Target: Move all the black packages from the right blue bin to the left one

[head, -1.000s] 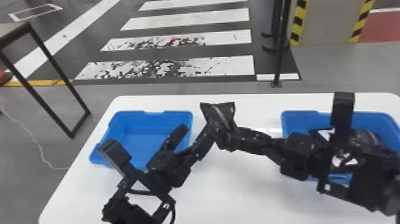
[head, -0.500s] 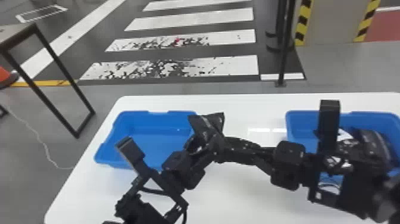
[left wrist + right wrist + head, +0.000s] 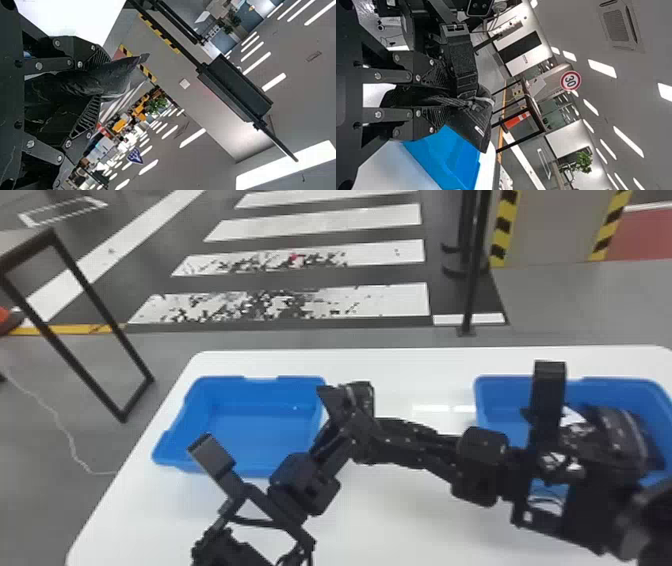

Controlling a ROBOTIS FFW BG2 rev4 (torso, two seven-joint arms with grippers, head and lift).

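Black and glossy, the package being moved (image 3: 341, 402) sits in the head view just beside the left bin (image 3: 250, 430), at its right edge, where the left hand (image 3: 345, 424) and right hand (image 3: 364, 440) meet. More black packages (image 3: 620, 435) wait in the right bin (image 3: 505, 390), well off to the left bin's right (hence, I'd judge, a pass between arms to bridge the table (image 3: 400, 510)).

From the left wrist, that hand looks clamped on the package, one finger on either side. It probably needs a firm hold so it can carry the load over the left bin.

From the right wrist, that hand pinches it too, with the left bin near. Keeping both grips probably guards against a drop outside the left bin.
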